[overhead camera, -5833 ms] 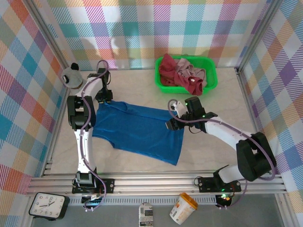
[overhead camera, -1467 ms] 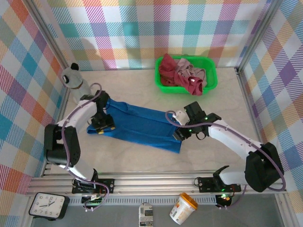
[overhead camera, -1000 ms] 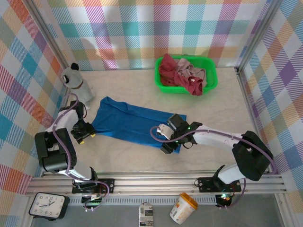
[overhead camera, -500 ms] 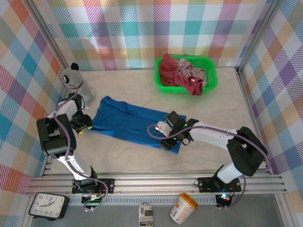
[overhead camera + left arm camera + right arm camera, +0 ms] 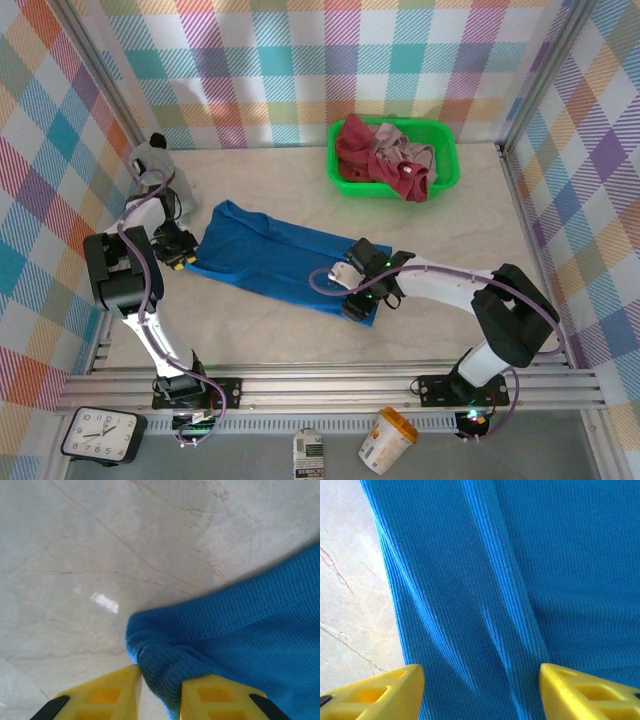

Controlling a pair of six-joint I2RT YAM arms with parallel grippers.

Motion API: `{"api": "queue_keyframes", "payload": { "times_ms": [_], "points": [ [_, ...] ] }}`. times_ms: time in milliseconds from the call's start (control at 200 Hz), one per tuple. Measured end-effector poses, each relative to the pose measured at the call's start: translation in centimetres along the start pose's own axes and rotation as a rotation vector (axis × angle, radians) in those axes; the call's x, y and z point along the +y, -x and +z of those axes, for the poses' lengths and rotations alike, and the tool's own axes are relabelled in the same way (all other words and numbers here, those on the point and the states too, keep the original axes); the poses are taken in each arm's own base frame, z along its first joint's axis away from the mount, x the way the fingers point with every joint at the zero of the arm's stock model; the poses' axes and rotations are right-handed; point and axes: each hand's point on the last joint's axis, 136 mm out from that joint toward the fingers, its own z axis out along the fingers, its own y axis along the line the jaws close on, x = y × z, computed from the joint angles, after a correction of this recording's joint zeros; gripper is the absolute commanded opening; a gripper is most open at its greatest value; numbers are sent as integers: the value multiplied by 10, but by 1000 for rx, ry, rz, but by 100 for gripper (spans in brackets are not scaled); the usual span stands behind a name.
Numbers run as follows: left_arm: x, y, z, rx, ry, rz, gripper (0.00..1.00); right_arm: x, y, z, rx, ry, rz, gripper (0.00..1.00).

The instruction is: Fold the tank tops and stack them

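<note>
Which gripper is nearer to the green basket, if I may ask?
Right. The right gripper is over the end of the blue tank top nearest the basket; the left gripper pinches its far left corner.

— Where's the top camera?
— High behind my bases, looking down on the whole counter [image 5: 300,340].
— And the wrist ones?
— Each sits close over its hand, facing down: my left hand [image 5: 161,692] at the blue top [image 5: 260,630] corner and bare counter, my right hand [image 5: 480,690] at its other end. All three share that top.
</note>
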Motion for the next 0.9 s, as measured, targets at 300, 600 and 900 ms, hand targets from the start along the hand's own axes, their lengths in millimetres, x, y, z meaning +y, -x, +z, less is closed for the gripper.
{"api": "queue_keyframes", "payload": {
  "times_ms": [300,600,900],
  "points": [
    [-17,10,11,34,5,30,22,1,-5,0,22,6,6,60],
    [-15,14,16,50,50,44,29,1,-10,-2,41,-2,29,63],
    [-13,13,11,35,95,75,49,-24,0,-38,-77,-86,213,73]
  ]
}}
